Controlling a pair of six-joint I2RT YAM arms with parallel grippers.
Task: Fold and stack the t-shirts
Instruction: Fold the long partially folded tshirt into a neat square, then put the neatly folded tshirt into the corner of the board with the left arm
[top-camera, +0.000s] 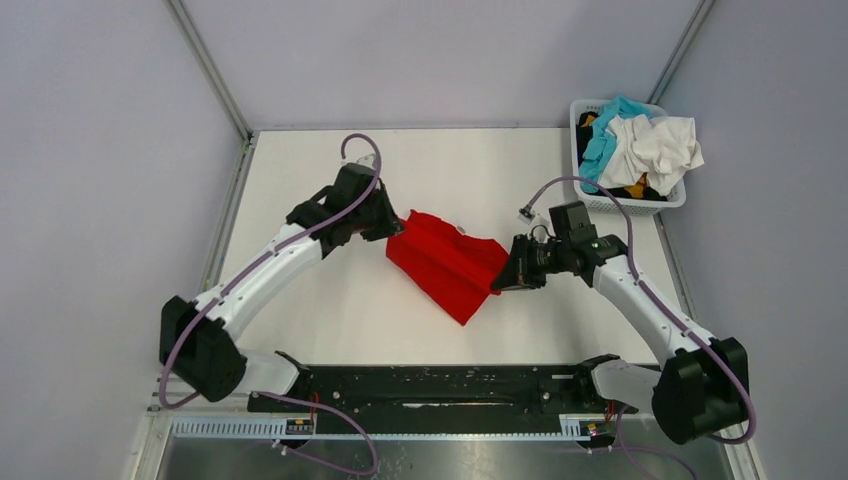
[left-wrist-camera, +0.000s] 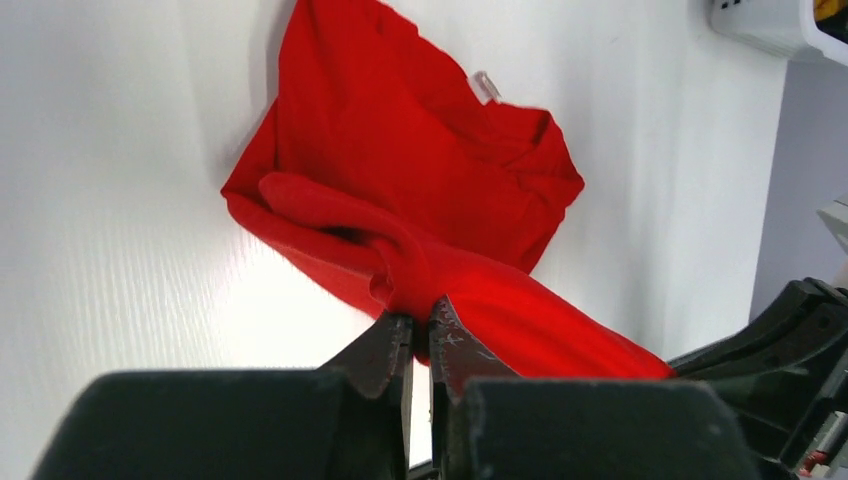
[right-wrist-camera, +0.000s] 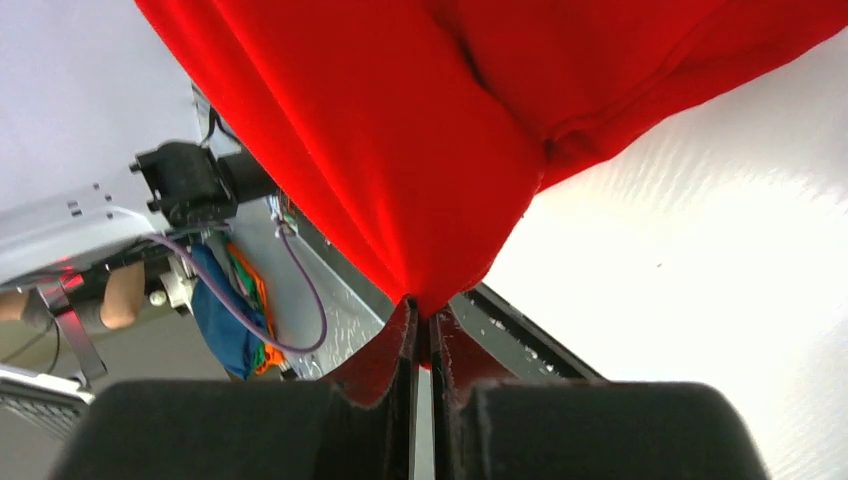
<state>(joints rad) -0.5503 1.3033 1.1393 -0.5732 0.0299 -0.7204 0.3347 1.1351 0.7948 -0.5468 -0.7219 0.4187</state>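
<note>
Reaching from their bases (top-camera: 205, 355), left gripper (top-camera: 388, 232) and right gripper (top-camera: 500, 281) each pinch shut on opposite ends of the red t-shirt (top-camera: 445, 262), stretched front-left of the laundry basket (top-camera: 625, 205), where either thin bite of cloth could slip free if pulled harder.

red t-shirt (right-wrist-camera: 400, 130) cut off above, basket (left-wrist-camera: 762, 30) cropped

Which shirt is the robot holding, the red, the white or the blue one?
The red t-shirt. The left gripper and the right gripper each pinch one end of it, while the white shirt and the blue shirt lie in the laundry basket.
</note>
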